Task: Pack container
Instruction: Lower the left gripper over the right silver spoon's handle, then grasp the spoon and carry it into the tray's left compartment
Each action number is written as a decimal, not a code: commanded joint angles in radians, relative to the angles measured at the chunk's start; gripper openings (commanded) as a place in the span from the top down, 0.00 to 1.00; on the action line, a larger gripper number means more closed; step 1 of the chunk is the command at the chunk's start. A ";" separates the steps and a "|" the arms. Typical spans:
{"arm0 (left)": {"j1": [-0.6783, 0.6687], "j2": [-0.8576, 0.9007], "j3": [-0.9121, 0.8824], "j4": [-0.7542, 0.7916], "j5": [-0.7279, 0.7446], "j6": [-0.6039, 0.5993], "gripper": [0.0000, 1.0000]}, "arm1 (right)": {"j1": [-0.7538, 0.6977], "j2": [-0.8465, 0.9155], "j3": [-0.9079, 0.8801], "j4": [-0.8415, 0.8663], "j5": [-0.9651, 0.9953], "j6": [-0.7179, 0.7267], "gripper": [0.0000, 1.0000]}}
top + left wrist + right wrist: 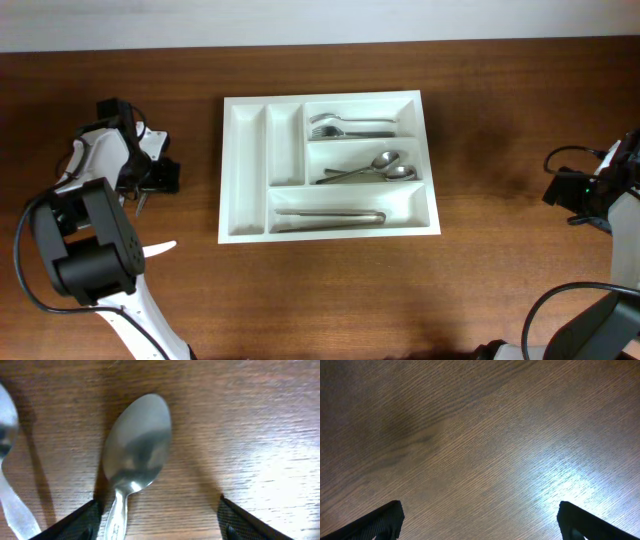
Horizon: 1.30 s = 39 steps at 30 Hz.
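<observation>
The white cutlery tray [225, 170] lies mid-table. Its two narrow upright compartments are bare; the long ones hold forks [345, 126], spoons [375, 170] and a knife [330, 216]. My left gripper [152, 182] is left of the tray, low over the table. In the left wrist view it [160, 527] is open around a metal spoon [137, 445] that lies on the wood, with the handle close to the left finger. My right gripper [568, 190] is far right of the tray. In the right wrist view it [480, 522] is open and empty above bare wood.
A second utensil [7, 460] lies at the left edge of the left wrist view, beside the spoon. Cables hang near both arms. The table's far edge runs along the top of the overhead view.
</observation>
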State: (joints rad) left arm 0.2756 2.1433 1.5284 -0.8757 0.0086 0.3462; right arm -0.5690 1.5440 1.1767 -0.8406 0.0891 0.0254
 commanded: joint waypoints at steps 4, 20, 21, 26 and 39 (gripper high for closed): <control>0.016 0.050 -0.009 -0.010 0.003 -0.005 0.35 | -0.006 0.006 -0.002 0.000 0.001 0.001 0.01; 0.016 0.050 -0.009 0.018 -0.008 -0.009 0.81 | -0.006 0.006 -0.002 0.000 0.002 0.001 0.01; 0.016 0.050 -0.009 0.019 -0.008 -0.008 0.81 | -0.006 0.006 -0.002 0.000 0.001 0.001 0.01; 0.016 0.050 -0.009 0.020 -0.008 -0.009 0.94 | -0.006 0.006 -0.002 0.000 0.001 0.001 0.01; -0.008 0.050 0.080 -0.070 -0.004 -0.067 0.98 | -0.006 0.006 -0.002 0.000 0.001 0.001 0.01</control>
State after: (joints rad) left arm 0.2813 2.1574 1.5585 -0.9157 0.0074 0.3122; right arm -0.5690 1.5440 1.1767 -0.8406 0.0891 0.0261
